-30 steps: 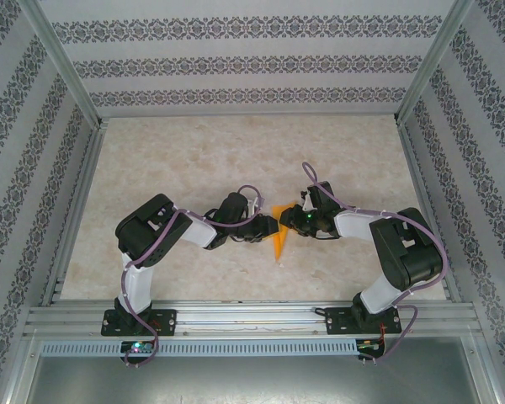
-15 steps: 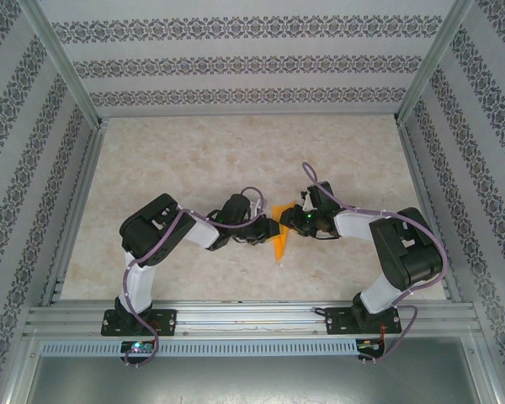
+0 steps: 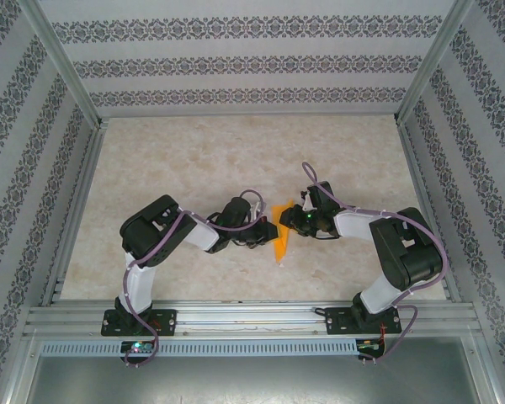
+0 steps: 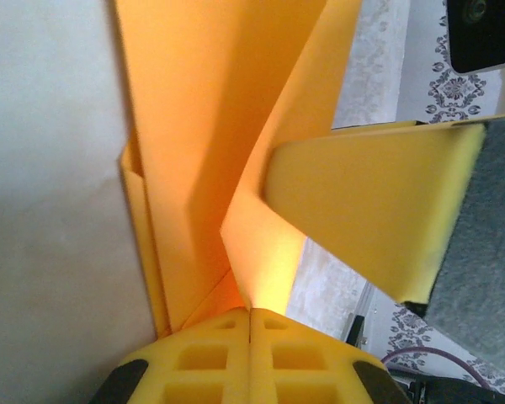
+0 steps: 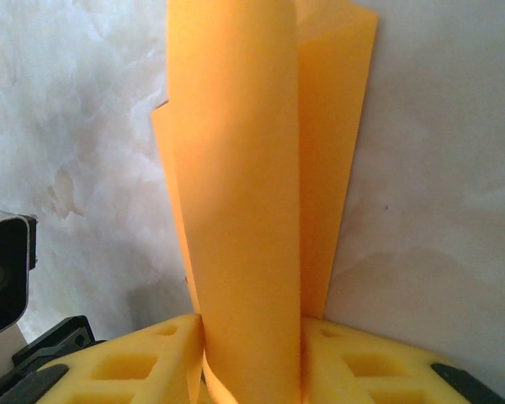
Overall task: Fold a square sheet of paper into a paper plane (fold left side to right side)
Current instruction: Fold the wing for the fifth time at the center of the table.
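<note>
Fold underway: orange paper plane (image 3: pixel 279 242) mid-surface (image 3: pixel 194 168), between arms. Left gripper (image 4: pixel 251 324) jaws pinched on its edge; right gripper (image 5: pixel 252 337) jaws hold curled flap. Likely folding left over right; next move needs crease pressed flat.

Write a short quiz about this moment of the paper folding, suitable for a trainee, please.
1. True or false: the left pincer is shut on the folded orange paper.
2. Choose one. Seen from the top camera, the paper is: A) a flat, unfolded square; B) a narrow folded wedge; C) a crumpled ball.
3. Short answer: besides the left pincer, what else grips the paper?

Key: 1 true. 2 B. 3 the right pincer, with the paper between its pads.
</note>
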